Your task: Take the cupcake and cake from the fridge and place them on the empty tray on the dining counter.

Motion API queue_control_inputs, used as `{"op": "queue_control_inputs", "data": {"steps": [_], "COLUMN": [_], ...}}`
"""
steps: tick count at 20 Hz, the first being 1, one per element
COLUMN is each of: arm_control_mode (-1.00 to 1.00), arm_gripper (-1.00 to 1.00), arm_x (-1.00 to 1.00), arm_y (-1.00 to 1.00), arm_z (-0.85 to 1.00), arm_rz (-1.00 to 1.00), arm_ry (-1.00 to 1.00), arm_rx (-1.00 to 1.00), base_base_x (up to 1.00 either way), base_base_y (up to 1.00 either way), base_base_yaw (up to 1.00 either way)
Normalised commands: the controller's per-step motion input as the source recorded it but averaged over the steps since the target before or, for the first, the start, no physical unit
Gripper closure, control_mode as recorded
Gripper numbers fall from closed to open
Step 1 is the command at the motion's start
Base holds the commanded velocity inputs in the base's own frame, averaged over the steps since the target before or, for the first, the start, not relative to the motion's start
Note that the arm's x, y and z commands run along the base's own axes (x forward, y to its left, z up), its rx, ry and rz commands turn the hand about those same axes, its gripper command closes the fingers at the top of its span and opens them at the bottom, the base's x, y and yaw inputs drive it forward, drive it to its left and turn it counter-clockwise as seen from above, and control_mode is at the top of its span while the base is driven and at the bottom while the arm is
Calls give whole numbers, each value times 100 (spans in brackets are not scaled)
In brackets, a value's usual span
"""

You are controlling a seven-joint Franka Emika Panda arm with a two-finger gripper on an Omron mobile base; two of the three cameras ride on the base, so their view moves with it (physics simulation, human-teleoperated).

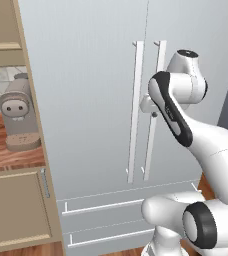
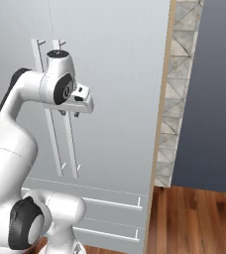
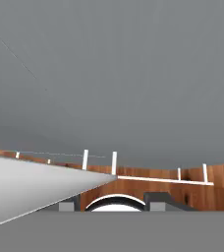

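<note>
Gripper (image 2: 69,113) points downward just in front of the fridge (image 1: 86,100), beside its two white bar handles (image 1: 136,110) — whether its fingers are parted I cannot tell, nothing seems held; both doors are shut; a coffee machine (image 1: 20,112) stands far left.

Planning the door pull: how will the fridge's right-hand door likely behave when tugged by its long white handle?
The fridge door is tall and both doors look shut, so it likely swings stiffly and heavily. The right handle is a thin smooth bar, possibly slippery. The gripper hangs beside it.
</note>
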Motion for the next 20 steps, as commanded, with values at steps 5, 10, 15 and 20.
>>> {"op": "queue_control_inputs", "data": {"steps": [5,10,15,20], "arm_control_mode": [-100,-100,-100,-100], "arm_gripper": [-100,-100,-100,-100], "arm_x": [-60,-84,-73,-69], "arm_y": [0,0,0,0], "arm_z": [0,0,-12,-18], "arm_rz": [0,0,0,0], "arm_ry": [-8,-21,-12,-11], "arm_rx": [0,0,0,0], "base_base_x": [0,0,0,0], "base_base_y": [0,0,0,0], "base_base_yaw": [0,0,0,0]}}
